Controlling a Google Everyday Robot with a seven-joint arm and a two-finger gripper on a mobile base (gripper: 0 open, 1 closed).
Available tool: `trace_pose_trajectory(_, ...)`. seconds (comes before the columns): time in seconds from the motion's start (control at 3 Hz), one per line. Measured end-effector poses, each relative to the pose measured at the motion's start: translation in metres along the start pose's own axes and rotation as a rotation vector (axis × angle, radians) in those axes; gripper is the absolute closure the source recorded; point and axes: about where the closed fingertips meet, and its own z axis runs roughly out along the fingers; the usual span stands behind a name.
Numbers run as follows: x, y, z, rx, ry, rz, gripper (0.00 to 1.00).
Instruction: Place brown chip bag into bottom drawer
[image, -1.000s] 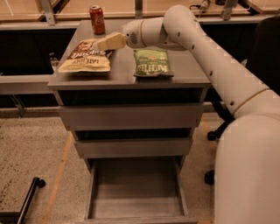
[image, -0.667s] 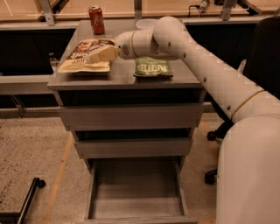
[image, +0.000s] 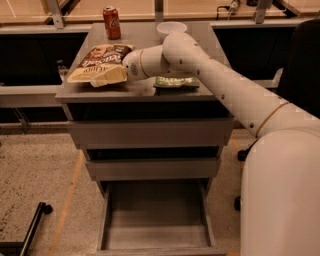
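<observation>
The brown chip bag (image: 95, 61) lies flat on the left part of the grey cabinet top (image: 135, 87). Its dark brown end points to the back and its cream end to the front. My gripper (image: 108, 76) is low over the bag's front right corner and touches or nearly touches it. The arm reaches in from the right across the top. The bottom drawer (image: 156, 235) is pulled out below and has nothing in it.
A green chip bag (image: 175, 82) lies right of centre, mostly hidden under my arm. A red soda can (image: 112, 22) and a white bowl (image: 171, 28) stand at the back of the top. The two upper drawers (image: 150, 132) are shut. A black wheeled leg (image: 35, 220) is on the floor at the left.
My gripper has moved toward the front and down from above the brown chip bag's back right part onto its front right corner. The bags have not moved.
</observation>
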Motion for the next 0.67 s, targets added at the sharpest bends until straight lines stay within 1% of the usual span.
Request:
trace_pose_trajectory(0.33, 0.009, -0.008, 0.014, 0.036, 0.007, 0.004, 0.00)
trace_pose_trajectory(0.67, 0.012, -0.026, 0.015, 0.115, 0.001, -0.003, 0.18)
